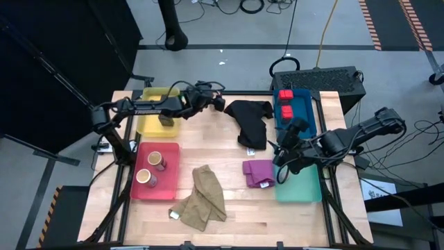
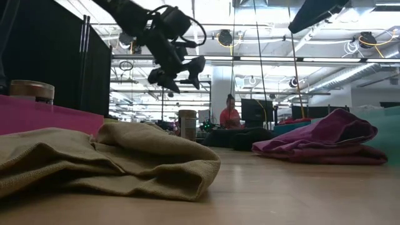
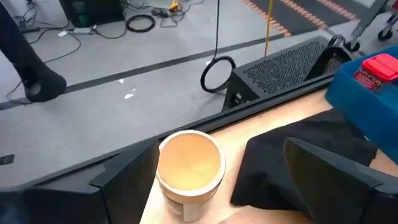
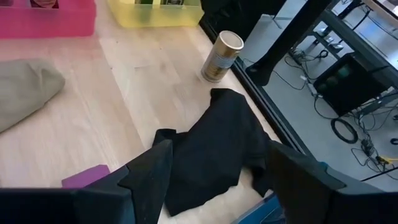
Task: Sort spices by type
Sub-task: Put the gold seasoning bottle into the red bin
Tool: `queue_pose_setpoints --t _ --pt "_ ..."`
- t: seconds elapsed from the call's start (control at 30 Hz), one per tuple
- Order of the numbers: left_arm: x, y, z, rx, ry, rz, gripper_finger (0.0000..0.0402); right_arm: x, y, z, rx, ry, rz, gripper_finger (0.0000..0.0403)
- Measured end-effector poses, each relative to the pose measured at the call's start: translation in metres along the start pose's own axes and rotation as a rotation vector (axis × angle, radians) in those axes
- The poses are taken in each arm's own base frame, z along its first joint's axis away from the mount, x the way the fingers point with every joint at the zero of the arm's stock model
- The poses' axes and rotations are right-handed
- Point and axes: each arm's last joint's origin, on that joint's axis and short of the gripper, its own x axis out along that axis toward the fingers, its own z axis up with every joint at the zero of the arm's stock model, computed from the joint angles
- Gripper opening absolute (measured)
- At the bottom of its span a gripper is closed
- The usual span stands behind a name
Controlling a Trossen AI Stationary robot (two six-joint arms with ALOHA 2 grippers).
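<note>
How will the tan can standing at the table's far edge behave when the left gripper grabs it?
The tan can stands upright near the table's edge, tall and narrow, so a sideways nudge could tip it. Being round, it would probably roll once down. The open left gripper is still above it, and the rigid-looking wall should hold.

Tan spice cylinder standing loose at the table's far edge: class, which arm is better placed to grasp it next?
Left. The left gripper hovers open right above the tan cylinder; the right gripper hovers over the teal bin.
</note>
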Motion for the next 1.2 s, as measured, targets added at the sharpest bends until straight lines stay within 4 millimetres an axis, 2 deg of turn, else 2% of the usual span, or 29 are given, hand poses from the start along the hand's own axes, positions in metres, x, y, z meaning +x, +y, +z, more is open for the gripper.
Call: queue_pose_setpoints --t 0.1,0.23,0.33,0.47,0.63,0.8,0.9,0.97,1.03,1.2 --pt "-0.002 -0.001 0.011 0.012 0.019 0.007 0.035 0.0 0.0 0.0 -0.006 0.002 -0.003 0.0242" --pt "0.002 0.004 0.012 0.008 0.042 0.001 0.035 0.001 -0.004 -0.002 -0.035 0.005 -0.051 0.0242" --pt "0.005 0.01 0.009 -0.017 0.116 -0.031 0.035 0.003 -0.013 -0.002 -0.064 0.002 -0.122 0.0242" --pt "0.004 0.011 0.004 0.015 0.222 -0.003 0.035 0.003 -0.03 0.002 -0.009 -0.014 -0.17 0.0242" --pt "0.002 0.005 0.024 0.035 0.21 -0.011 0.035 0.008 -0.042 0.004 0.018 -0.021 -0.246 0.0242" --pt "-0.002 -0.001 0.041 0.08 0.196 -0.027 0.035 0.024 -0.043 -0.01 -0.004 0.001 -0.317 0.0242" --pt "0.003 0.001 0.04 0.115 0.259 -0.025 0.035 0.031 -0.044 -0.017 -0.024 0.02 -0.328 0.0242" --pt "0.005 0.004 0.038 0.121 0.32 -0.034 0.035 0.034 -0.046 -0.016 -0.01 0.023 -0.317 0.0242" --pt "0.009 0.0 0.042 0.107 0.3 -0.049 0.035 0.035 -0.048 -0.014 0.007 0.022 -0.305 0.0242" --pt "0.024 -0.004 0.037 0.121 0.351 -0.044 0.035 0.037 -0.047 -0.01 0.009 0.009 -0.275 0.0242"
